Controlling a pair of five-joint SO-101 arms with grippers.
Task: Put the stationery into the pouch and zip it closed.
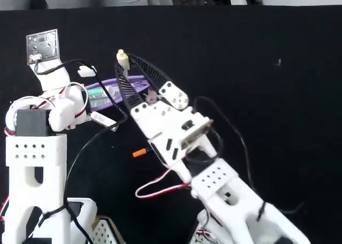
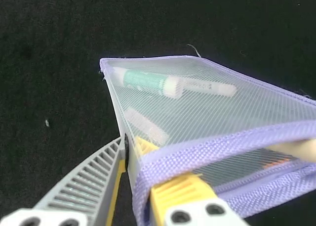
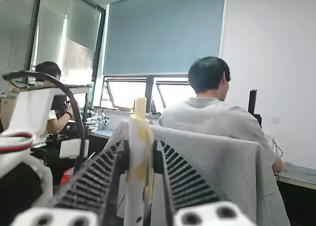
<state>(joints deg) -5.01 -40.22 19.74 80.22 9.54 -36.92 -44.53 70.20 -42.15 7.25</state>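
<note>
The pouch (image 1: pixel 140 83) is held up above the black table (image 1: pixel 278 94), a clear mesh bag with purple trim. Its mouth stands open at the end that I hold. Through the mesh in my left wrist view I see a green-and-white stick (image 2: pixel 148 81) and a white tube (image 2: pixel 210 88) lying end to end along the far edge. A shorter white piece (image 2: pixel 144 126) lies nearer the mouth, and something orange (image 2: pixel 276 161) sits low inside, too blurred to name. Between the two purple bands of the mouth a cream shape (image 2: pixel 302 149) shows, and I cannot tell what it is.

My left pincer (image 2: pixel 148 159) is pinched on the pouch's purple rim at the corner of the mouth. The yellow pad is on one side of the fabric and the grey ribbed finger on the other.

My right pincer (image 3: pixel 140 149) is clamped on a cream pen (image 3: pixel 138 117) with yellow spots. The pen stands up between the black ribbed fingers, its tip clear above them. From the high view that pincer (image 1: pixel 124 67) hangs over the pouch's far side, with the pen (image 1: pixel 122 56) pointing up and away from the table.

A small orange piece (image 1: pixel 140 152) lies on the table outside the pouch, well apart from it and just beside my right arm.
</note>
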